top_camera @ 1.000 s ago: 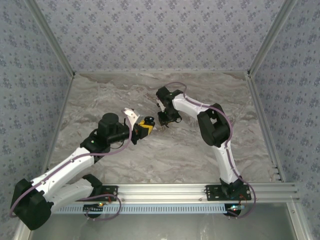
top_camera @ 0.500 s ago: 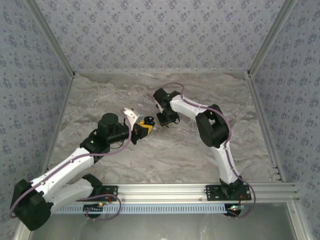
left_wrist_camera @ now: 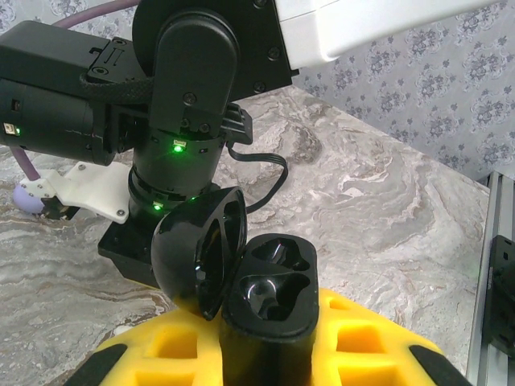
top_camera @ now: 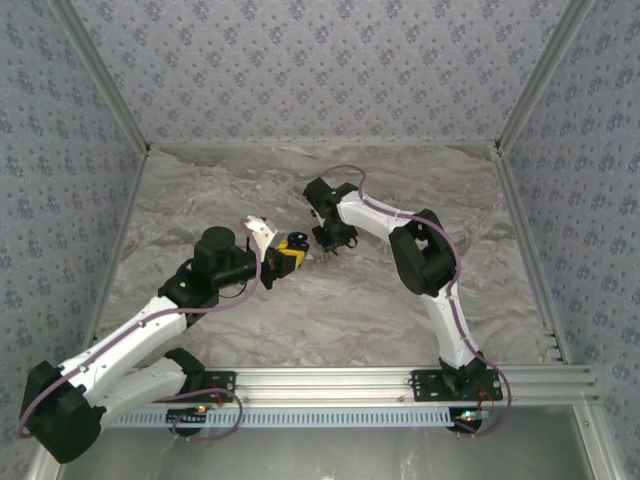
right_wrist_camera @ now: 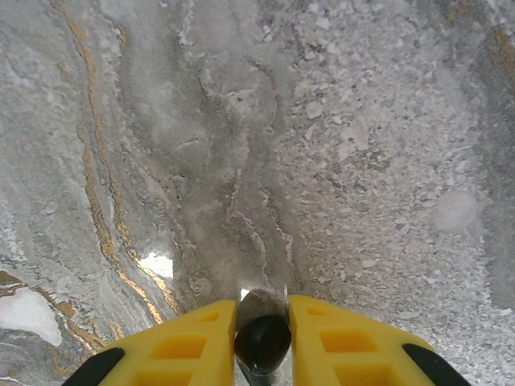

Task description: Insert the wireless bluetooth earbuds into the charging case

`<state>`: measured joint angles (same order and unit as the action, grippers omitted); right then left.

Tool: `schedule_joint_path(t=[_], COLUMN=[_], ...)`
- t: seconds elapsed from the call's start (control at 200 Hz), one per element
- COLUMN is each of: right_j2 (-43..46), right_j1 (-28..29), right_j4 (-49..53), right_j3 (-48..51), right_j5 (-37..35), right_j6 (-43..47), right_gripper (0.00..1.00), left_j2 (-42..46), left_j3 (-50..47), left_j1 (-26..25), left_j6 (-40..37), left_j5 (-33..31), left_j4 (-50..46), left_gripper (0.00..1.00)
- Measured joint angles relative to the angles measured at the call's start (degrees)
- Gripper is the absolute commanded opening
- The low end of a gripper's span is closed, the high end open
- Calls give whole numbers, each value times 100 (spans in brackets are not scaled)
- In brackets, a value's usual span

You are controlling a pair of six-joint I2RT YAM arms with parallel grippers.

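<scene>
The right arm (top_camera: 385,215) is holding the right end effector (top_camera: 333,243) still, close to the left end effector (top_camera: 288,252). The left arm (top_camera: 150,320) is also holding still. The two end effectors are meeting near the middle of the surface, somewhat closer to the far edge than the near one.

The left end effector is clamping the charging case (left_wrist_camera: 272,293) between its yellow fingers (left_wrist_camera: 362,338). It is holding the case upright, with the lid (left_wrist_camera: 201,257) hanging open to the left and two moulded wells facing up. In the left wrist view the right arm's black wrist is standing just behind the case.

The right end effector is pinching one small black earbud (right_wrist_camera: 262,344) between its own yellow fingers (right_wrist_camera: 209,322), jaws narrow, and is pointing down at the marble. In the top view it is hovering just beside the case, on the side toward the right edge. Whether the earbud is touching the surface cannot be told.
</scene>
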<state>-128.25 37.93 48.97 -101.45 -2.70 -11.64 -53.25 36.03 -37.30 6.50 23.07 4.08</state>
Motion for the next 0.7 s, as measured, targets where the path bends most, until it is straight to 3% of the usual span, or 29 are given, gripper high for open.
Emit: schedule_joint_path(t=[0.275,0.7], right_j2=[83,977], right_j1=[-101,-892], right_j4=[-136,-1276], right_j3=[138,1659], right_j5=[146,1307], right_j6=[-219,-697], right_gripper=[22,20], left_j2=[0,-343], left_j3=[0,0], left_j1=[0,0], left_j6=[0,37], left_j5=[0,-63], left_j4=[-7,72], left_gripper=[19,19])
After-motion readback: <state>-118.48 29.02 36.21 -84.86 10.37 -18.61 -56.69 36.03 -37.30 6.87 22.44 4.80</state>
